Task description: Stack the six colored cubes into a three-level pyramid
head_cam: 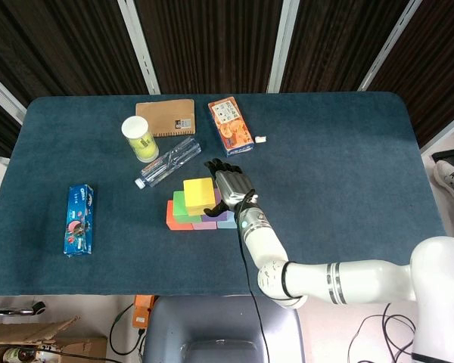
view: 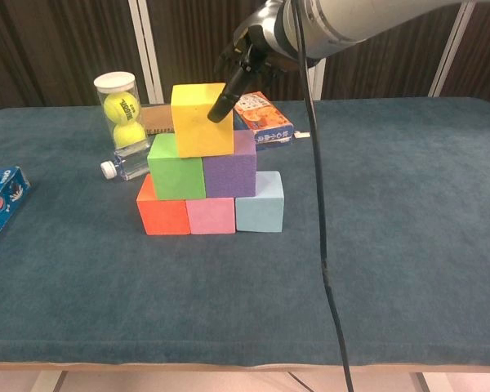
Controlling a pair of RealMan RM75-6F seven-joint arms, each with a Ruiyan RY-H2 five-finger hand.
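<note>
The six cubes stood mid-table as a pyramid — orange cube (view: 162, 216), pink cube (view: 211, 216) and pale blue cube (view: 260, 212) below, green cube (view: 176, 176) and purple cube (view: 231, 173) above, yellow cube (view: 200, 119) on top. The right robot hand (view: 243, 59) touched the yellow cube's upper right edge — whether it gripped, I could not tell.

tennis ball tube (view: 119, 109), left of the right hand (view: 243, 59): dark lettering on the balls, too small to read
blue packet (head_cam: 79, 219), far left of the hand: print unreadable
orange box (head_cam: 230, 125), just behind the hand: print unreadable
brown booklet (head_cam: 166, 117): label unreadable
</note>
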